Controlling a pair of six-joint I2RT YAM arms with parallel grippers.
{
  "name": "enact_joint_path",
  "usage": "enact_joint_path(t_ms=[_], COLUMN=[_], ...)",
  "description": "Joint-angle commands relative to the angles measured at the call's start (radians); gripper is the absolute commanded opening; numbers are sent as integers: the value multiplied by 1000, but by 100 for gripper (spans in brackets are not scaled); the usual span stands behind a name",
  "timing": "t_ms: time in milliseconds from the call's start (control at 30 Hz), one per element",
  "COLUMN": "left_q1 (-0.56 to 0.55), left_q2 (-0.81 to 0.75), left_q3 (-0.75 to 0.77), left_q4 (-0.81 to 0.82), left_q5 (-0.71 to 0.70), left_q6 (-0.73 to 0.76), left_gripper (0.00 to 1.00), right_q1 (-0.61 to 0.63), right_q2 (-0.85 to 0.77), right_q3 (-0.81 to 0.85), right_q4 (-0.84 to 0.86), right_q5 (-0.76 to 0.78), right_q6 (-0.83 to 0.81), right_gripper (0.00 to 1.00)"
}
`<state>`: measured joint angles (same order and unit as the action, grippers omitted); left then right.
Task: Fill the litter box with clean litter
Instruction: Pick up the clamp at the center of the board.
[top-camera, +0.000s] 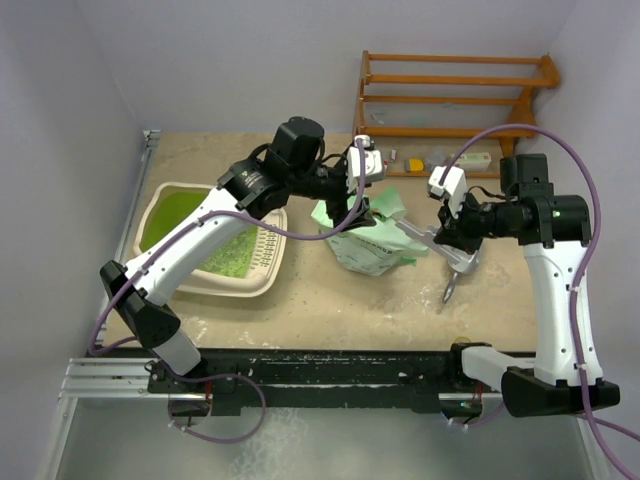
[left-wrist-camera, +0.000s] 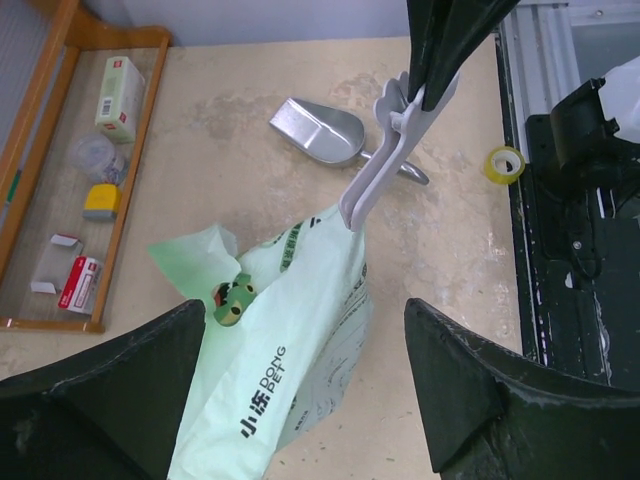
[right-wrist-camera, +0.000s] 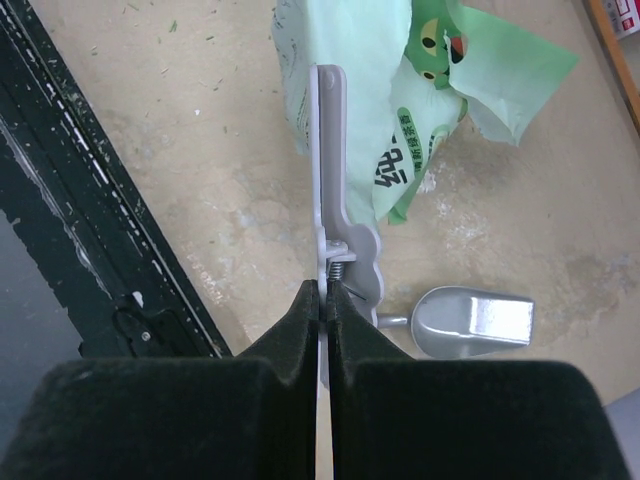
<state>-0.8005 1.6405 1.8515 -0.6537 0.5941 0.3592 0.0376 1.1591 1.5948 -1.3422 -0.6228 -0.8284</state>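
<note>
The litter box (top-camera: 262, 283), a cream tray with a green inside, sits at the table's left. Clean litter (top-camera: 235, 255) lies in its right part as green granules. A light green printed bag (top-camera: 365, 245) lies at the middle. My left gripper (top-camera: 362, 205) hangs over the bag, and in the left wrist view it (left-wrist-camera: 305, 330) is open with the bag (left-wrist-camera: 290, 330) between its fingers. My right gripper (right-wrist-camera: 327, 290) is shut on the handle of a grey clip (right-wrist-camera: 330, 150) whose long end reaches the bag's edge (right-wrist-camera: 370, 90).
A shiny metal scoop (top-camera: 455, 272) lies on the table under the right gripper, and the left wrist view also shows the scoop (left-wrist-camera: 320, 130). A wooden rack (top-camera: 450, 95) stands at the back with small items on its lower shelf. A tape roll (left-wrist-camera: 503, 163) lies near the black rail.
</note>
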Motion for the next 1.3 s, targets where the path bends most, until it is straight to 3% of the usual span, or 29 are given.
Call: enact_joint_path(t_ms=[0, 267, 600, 933, 1267], left_q1=[-3, -26, -37, -38, -38], left_q2=[-42, 24, 97, 93, 99], left_q3=[-67, -62, -8, -14, -22], left_q4=[149, 248, 226, 207, 207], left_q5=[62, 152, 262, 271, 319], left_q6=[-36, -101, -120, -118, -151], left_gripper=[76, 74, 58, 41, 44], right_q1=[13, 21, 34, 44, 45], right_q2=[0, -24, -17, -17, -40], right_q3=[27, 11, 27, 26, 0], right_q4=[3, -45, -84, -43, 4], right_q5=[-40, -49, -77, -64, -50], right_q6=[17, -35, -93, -81, -64], right_gripper=[0, 0, 0, 0, 0])
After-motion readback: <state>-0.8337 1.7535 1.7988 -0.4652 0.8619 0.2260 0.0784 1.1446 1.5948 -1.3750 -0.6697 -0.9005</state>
